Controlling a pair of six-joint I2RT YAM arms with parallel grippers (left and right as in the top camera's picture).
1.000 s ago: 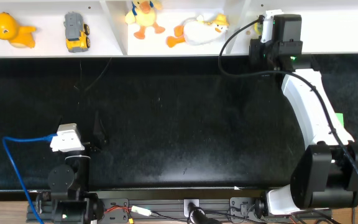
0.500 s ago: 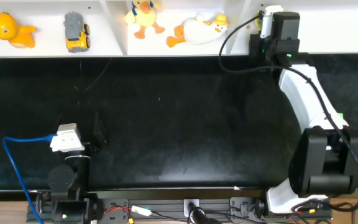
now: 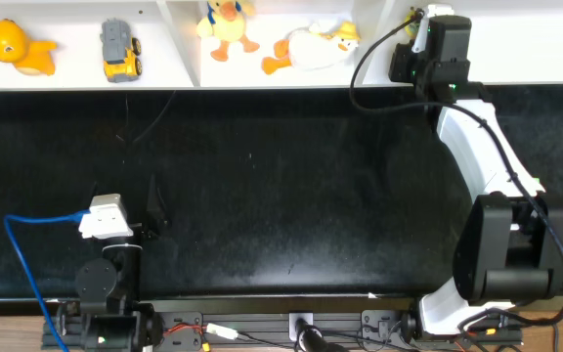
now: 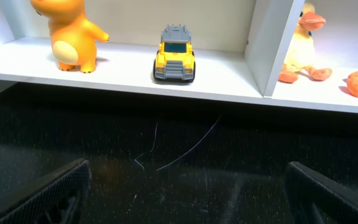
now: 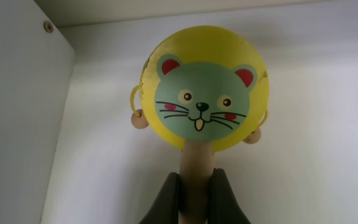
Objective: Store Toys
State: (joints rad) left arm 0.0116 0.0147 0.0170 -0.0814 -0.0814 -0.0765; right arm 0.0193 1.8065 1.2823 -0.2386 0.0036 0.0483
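A rattle drum with a yellow round head [image 5: 202, 112], a green cat face and a wooden handle [image 5: 195, 165] is held upright inside a white shelf compartment. My right gripper [image 5: 195, 186] is shut on that handle. In the top view the right arm's wrist [image 3: 436, 47] sits at the shelf's right compartment. My left gripper [image 4: 185, 199] stands open over the black table at the front left [image 3: 152, 210], with nothing between its fingers. An orange dinosaur figure [image 3: 20, 47], a yellow truck [image 3: 120, 51], a plush duck [image 3: 227, 27] and a white plush bird [image 3: 316, 47] rest in other compartments.
The white shelf [image 3: 262, 78] runs along the table's far edge, split by upright dividers [image 4: 269, 43]. The compartment's side wall [image 5: 17, 124] stands close beside the rattle. A blue cable [image 3: 27, 230] loops by the left arm's base. The black table [image 3: 291, 186] lies between the arms.
The right arm has pushed a little farther toward the shelf with the rattle held. The left arm has kept still.
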